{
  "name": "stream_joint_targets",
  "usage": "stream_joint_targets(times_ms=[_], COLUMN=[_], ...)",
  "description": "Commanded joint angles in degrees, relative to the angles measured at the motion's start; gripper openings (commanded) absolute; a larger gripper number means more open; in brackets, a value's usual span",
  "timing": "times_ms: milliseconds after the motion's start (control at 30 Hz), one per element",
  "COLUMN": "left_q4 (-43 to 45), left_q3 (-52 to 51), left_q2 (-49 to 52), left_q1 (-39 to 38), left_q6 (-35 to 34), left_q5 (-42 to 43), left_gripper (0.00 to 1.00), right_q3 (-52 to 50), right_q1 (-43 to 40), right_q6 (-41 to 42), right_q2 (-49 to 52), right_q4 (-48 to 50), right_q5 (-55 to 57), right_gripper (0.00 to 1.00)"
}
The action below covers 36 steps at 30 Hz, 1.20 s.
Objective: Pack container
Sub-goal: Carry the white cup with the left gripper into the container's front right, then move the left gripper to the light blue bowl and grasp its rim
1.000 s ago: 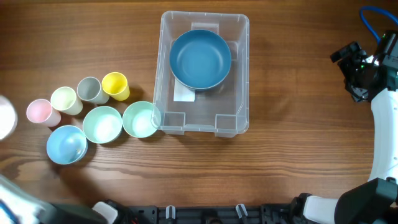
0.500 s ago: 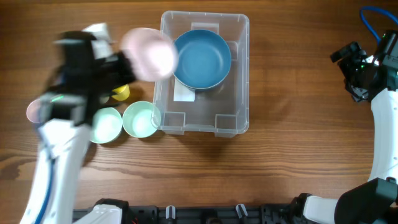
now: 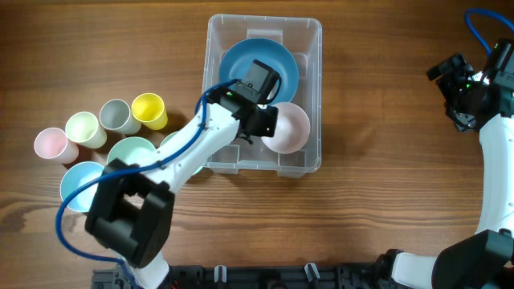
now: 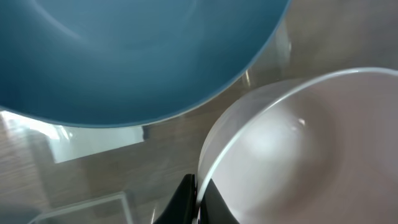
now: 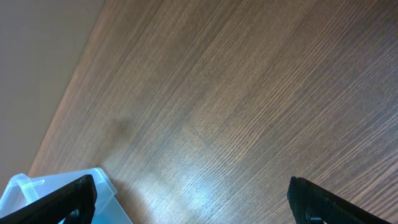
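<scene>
Container (image 3: 312,88): found mid-table, long axis running 12 to 6, clear-walled.

Started at left claw (image 4: 199,202). Saw it closed down to a narrow pinch over rim of pink bowl (image 4: 298,149), one finger each side of the edge at bowl's 9 o'clock. Placed that bowl inside container, toward 5 o'clock corner. Could not tell whether resting on base or hanging just above. Found it just beside blue bowl (image 3: 253,56), which sat in container's 12 o'clock half, rims near, contact not made out. Saw white label (image 4: 93,142) through base by blue bowl's edge.

Outside, at 9 o'clock of container, noted four cups (image 3: 116,116) in an arc. Noted three loose bowls (image 3: 84,186) nearer 8 o'clock, the closest right against the wall or nearly so and partly hidden by arm. Well apart at 3 o'clock, saw right claw (image 5: 193,199) spread wide, gripping nothing, above bare table (image 5: 249,93).

Judged container light and thin-walled, stiff at moulded rim and ridges yet liable to flex mid-wall, smooth and so slippery under a flat push. Judged best hold a pinch over rim lip on a short wall or near a corner, clear of bowls. Thought a one-sided lift unwise once loaded: likely to tilt and slide bowls together.
</scene>
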Motion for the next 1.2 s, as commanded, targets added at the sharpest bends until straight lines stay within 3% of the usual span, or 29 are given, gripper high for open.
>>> stream_joint_targets(times_ms=[0,67,100,133,267,400,467,633,733,967,1167], left_q4=[0.28,-0.37,-1.33,-3.1,-12.63,-24.35,-29.29,-38.62,-37.66,-25.9,-12.11], left_q3=[0.66,1.79,2.71,3.93,9.25,12.22,12.2,11.96,8.17,-11.41,-27.21], left_q2=[-0.24,-1.57,-2.43,-3.5,-9.05,-17.44,-21.0,-24.28,-22.71,-20.28,-20.2], left_q1=[-0.15,-0.09,-0.09,-0.02,1.25,8.39,14.75,40.76,57.68,79.36,82.29], left_q6=[1.25,1.2,1.16,0.7,-2.01,-9.4,-13.57,-22.03,-22.91,-22.84,-22.8], left_q5=[-0.74,-0.74,-0.74,-0.74,-5.25,-16.85,-20.7,-20.24,-12.2,-6.75,-3.23], left_gripper=[0.31,0.63,0.95,0.97,0.9,0.95,1.0,1.0,1.0,1.0,0.95], right_q3=[0.31,0.31,0.31,0.31,0.31,0.31,0.31,0.31,0.31,0.31,0.31], right_q1=[0.09,0.09,0.09,0.09,0.09,0.09,0.09,0.09,0.09,0.09,0.09], right_q6=[0.61,0.61,0.61,0.61,0.61,0.59,0.59,0.59,0.61,0.59,0.61], right_q2=[0.42,0.42,0.42,0.42,0.42,0.42,0.42,0.42,0.42,0.42,0.42], right_q4=[0.0,0.0,0.0,0.0,0.0,0.0,0.0,0.0,0.0,0.0,0.0], right_q5=[-0.48,-0.48,-0.48,-0.48,-0.48,-0.48,-0.48,-0.5,-0.48,-0.48,-0.48], right_gripper=[1.0,1.0,1.0,1.0,1.0,1.0,1.0,1.0,1.0,1.0,1.0])
